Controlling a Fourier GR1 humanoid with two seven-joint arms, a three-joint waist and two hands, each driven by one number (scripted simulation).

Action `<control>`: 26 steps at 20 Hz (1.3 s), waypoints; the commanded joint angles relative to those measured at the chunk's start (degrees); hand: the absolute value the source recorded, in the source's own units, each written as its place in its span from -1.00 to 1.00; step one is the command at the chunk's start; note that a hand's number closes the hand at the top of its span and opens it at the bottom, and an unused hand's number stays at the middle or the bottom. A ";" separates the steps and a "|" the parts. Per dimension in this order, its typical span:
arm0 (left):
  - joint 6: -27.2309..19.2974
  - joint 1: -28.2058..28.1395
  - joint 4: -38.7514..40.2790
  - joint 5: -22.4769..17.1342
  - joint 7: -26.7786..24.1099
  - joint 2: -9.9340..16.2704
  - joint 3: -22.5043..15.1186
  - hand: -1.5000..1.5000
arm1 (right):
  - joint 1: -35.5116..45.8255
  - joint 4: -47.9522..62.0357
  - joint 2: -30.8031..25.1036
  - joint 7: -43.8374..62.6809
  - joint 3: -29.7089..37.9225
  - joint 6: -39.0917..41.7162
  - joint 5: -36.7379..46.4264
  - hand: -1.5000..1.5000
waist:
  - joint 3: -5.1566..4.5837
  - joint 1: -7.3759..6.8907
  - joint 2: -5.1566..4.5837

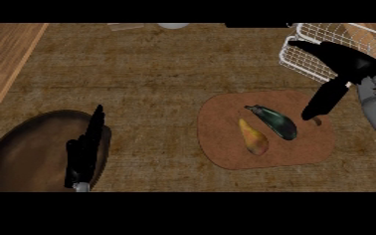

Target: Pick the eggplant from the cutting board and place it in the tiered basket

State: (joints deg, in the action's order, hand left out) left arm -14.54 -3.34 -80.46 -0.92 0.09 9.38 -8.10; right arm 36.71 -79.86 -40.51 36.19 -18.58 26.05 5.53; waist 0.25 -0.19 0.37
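A dark green-black eggplant (274, 121) lies on the brown cutting board (228, 144) at the right of the counter. Beside it, to its left, lies a yellow-orange pear-shaped fruit (253, 137). The white wire tiered basket (308, 59) stands at the back right. My right hand (339, 74) hangs over the board's right edge in front of the basket, fingers spread apart, the upper one pointing left across the basket and the lower one down toward the board, a little to the right of the eggplant and holding nothing. My left hand (84, 147) rests at the lower left, fingers straight and pointing up.
A dark brown oval object (37, 149) lies at the lower left beneath my left hand. A lighter wooden strip (15, 50) runs along the counter's left edge. White items (172, 25) show at the back edge.
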 commanded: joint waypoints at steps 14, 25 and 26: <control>0.76 -0.66 2.77 1.50 -0.02 -1.69 0.47 0.00 | -2.73 1.32 9.33 7.58 -9.45 3.54 19.37 -1.00 | -0.27 -0.20 -0.47; -0.16 -0.41 2.19 3.80 0.06 -3.37 0.57 0.00 | 0.26 4.81 15.71 10.55 -4.53 12.77 20.74 -1.00 | -0.27 -0.16 -0.44; -0.54 1.78 3.49 4.78 1.49 -4.10 -0.35 0.00 | -2.06 6.02 17.24 10.68 -7.29 9.98 23.36 -1.00 | -0.27 -0.05 -0.49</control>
State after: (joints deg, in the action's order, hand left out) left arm -14.15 -3.80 -81.28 2.36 0.77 7.23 -7.48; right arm 34.27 -77.01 -25.00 45.99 -24.73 34.08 26.41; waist 0.36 -0.36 0.21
